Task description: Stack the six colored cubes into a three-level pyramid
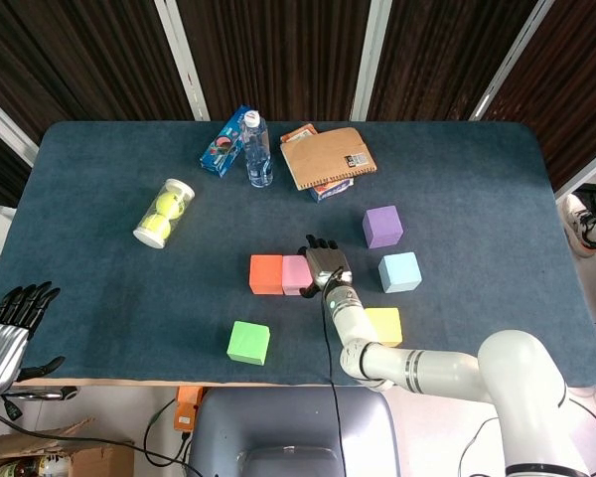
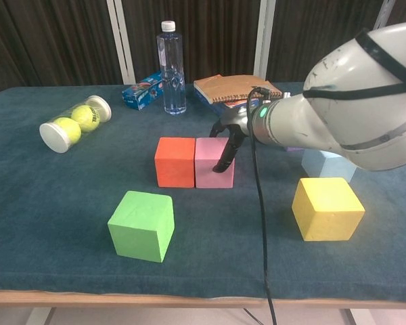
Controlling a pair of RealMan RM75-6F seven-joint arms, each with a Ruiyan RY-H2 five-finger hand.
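Note:
The red cube [image 1: 266,274] and the pink cube [image 1: 296,274] stand side by side, touching, in the middle of the table. My right hand [image 1: 326,260] has its thumb at the pink cube's [image 2: 210,162] front and its fingers behind it, and holds nothing. The green cube [image 1: 248,342] sits alone near the front edge. To the right are the yellow cube [image 1: 384,325], the light blue cube [image 1: 399,271] and the purple cube [image 1: 382,227], all apart. My left hand [image 1: 15,313] hangs off the table's front left corner, fingers apart and empty.
A tube of tennis balls [image 1: 164,213] lies at the left. A water bottle [image 1: 258,149], a blue box [image 1: 226,142] and a stack of notebooks [image 1: 327,159] stand along the back. The table's front edge [image 2: 189,298] runs close below the green cube [image 2: 142,225].

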